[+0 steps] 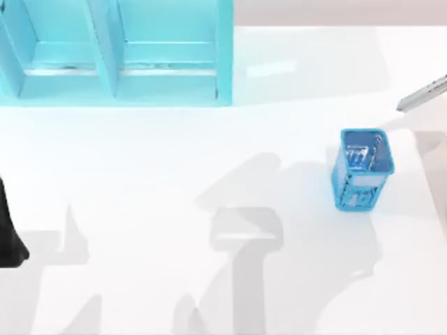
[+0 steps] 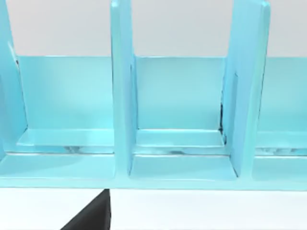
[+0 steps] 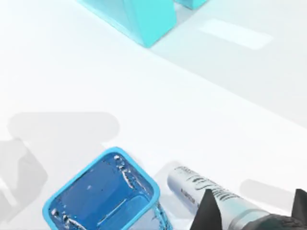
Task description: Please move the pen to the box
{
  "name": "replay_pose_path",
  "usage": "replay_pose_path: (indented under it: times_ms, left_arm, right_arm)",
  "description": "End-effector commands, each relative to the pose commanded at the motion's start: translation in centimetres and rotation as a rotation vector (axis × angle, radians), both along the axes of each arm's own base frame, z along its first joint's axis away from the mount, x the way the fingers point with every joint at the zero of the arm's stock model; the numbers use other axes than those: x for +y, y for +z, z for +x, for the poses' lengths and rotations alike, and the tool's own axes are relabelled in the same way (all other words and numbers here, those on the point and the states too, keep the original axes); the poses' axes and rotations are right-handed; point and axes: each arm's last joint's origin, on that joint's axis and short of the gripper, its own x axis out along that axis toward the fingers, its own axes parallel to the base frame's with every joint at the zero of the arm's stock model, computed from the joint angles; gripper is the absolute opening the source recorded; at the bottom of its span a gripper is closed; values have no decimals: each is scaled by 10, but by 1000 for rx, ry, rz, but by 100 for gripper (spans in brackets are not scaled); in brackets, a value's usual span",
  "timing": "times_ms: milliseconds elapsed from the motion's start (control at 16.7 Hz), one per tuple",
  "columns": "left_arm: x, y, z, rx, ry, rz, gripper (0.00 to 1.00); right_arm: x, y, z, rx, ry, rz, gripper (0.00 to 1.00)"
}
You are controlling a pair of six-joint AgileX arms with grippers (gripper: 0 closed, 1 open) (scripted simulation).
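Observation:
The pen (image 1: pixel 422 93) is a white-grey marker with printed lettering on its barrel. In the top view it slants in from the right edge, behind and to the right of the box. My right gripper (image 3: pixel 252 213) is shut on the pen (image 3: pixel 201 189), with a dark finger (image 3: pixel 207 211) on each side of the barrel. The barrel's free end points towards the box (image 3: pixel 103 194). The box (image 1: pixel 363 167) is a small blue mesh cup standing upright and open-topped on the right half of the white table. My left arm (image 1: pixel 8 230) is parked at the left edge.
A large teal shelf unit (image 1: pixel 119 52) with upright dividers stands at the back left, and the left wrist view faces its compartments (image 2: pixel 180 143). The white table (image 1: pixel 209 153) stretches between the shelf and the cup, crossed by grey arm shadows near the front.

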Motion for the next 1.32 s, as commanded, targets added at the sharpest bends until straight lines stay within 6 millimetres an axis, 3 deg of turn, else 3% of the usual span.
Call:
replay_pose_path:
  times_ms: [180,360,660,960,1320]
  left_arm:
    - [0,0,0,0,0,0,100]
    - [0,0,0,0,0,0,100]
    - [0,0,0,0,0,0,100]
    - [0,0,0,0,0,0,100]
    - [0,0,0,0,0,0,100]
  right_arm:
    - [0,0,-1,17,-12,-7,0]
    - [-12,14,-12,75,-106,-78,0]
    - [-31,49,-52,255,-357,-339,0]
    - [-32,87,-94,332,-512,-534,0]
    - [-30,90,-97,336,-521,-550,0]
